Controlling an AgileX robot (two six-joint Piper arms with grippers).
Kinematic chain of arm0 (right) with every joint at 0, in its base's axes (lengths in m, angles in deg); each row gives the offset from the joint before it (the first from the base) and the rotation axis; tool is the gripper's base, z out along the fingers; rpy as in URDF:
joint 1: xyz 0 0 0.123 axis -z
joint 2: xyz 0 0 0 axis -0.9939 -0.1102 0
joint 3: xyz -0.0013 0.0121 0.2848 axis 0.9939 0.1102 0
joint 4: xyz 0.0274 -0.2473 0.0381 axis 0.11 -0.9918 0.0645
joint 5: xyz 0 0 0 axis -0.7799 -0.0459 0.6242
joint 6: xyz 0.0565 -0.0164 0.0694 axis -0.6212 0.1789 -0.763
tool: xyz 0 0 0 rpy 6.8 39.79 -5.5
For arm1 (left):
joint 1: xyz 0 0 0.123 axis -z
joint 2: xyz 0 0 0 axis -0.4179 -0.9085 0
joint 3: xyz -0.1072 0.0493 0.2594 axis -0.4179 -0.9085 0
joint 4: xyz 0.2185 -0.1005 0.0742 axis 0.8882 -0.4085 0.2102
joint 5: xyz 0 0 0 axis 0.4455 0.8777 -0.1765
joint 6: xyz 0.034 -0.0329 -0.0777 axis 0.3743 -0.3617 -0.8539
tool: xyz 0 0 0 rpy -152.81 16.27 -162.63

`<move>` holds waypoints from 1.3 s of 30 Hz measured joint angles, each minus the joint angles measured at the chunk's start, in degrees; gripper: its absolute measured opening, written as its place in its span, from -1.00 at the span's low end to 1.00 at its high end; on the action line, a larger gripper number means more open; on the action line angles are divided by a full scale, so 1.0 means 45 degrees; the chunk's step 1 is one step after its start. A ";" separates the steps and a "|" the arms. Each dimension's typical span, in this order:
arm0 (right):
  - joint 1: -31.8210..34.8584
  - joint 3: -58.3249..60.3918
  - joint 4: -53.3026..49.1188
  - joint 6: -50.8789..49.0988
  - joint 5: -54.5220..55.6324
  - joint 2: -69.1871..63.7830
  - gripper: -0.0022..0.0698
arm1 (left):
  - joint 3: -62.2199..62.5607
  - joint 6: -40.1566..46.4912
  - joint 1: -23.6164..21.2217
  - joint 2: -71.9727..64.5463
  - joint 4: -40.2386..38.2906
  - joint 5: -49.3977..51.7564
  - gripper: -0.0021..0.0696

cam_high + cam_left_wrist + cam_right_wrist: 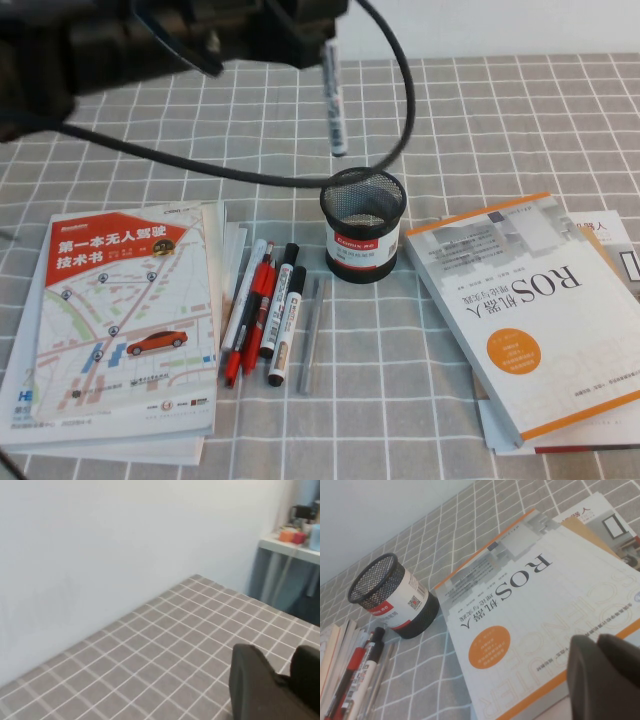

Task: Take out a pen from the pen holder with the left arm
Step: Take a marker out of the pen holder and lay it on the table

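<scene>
- Up at the far left, the left gripper (318,30) is hovering above the table, its fingers (250,677) clamping the top end of one pen (333,100).
- That pen is hanging almost upright, slightly tilted, in the air over the far left side of the single pen holder (363,235), and its lower end is sitting clear above the rim.
- The pen holder, a black mesh cup with a white and red label, is standing upright on the checked cloth (480,100) near the middle, between the two piles of books.
- Just left of the holder, six loose pens (268,315) are lying side by side, as far as they can be told apart: one white, one red, one black with a red cap, two markers with black caps and one grey.
- Further left, one map-cover book (120,310) is lying on top of a pile whose count I cannot tell.
- On the right, one ROS book (510,310) is lying flat over at least one second book (600,228), which is peeking out at its far right.
- The right gripper (597,645) is hanging low off the near right corner of the ROS book, its fingers resting together.
- One black cable (200,165) is looping from the left arm across the cloth and up past the holder.
</scene>
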 joint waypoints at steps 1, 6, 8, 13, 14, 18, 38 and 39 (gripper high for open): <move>0.0000 0.0000 0.0000 0.0000 0.0000 0.0000 -0.97 | 0.0000 -0.1141 0.0000 0.0476 0.0995 -0.0255 -0.61; 0.0000 0.0000 0.0000 0.0000 0.0000 0.0000 -0.97 | 0.0009 -0.8294 0.0000 0.2271 0.7594 0.0376 -0.61; 0.0000 0.0000 0.0000 0.0000 0.0000 0.0000 -0.97 | 0.0030 -1.0279 0.0000 0.2493 0.9327 0.1551 -0.61; 0.0000 0.0000 0.0000 0.0000 0.0000 0.0000 -0.97 | 0.0030 -1.3982 0.0000 0.2057 1.2671 0.4512 -0.61; 0.0000 0.0000 0.0000 0.0000 0.0000 0.0000 -0.97 | 0.0030 -1.4314 0.0000 0.1854 1.2994 0.4722 -0.61; 0.0000 0.0000 0.0000 0.0000 0.0000 0.0000 -0.97 | 0.0030 -1.5333 -0.0027 0.0957 1.3483 0.5168 -0.61; 0.0000 0.0000 0.0000 0.0000 0.0000 0.0000 -0.97 | 0.0030 -1.5671 -0.0908 -0.3293 1.3296 0.3098 -0.61; 0.0000 0.0000 0.0000 0.0000 0.0000 0.0000 -0.97 | 0.0030 -1.5635 -0.0908 -0.3346 1.3296 0.2857 -0.61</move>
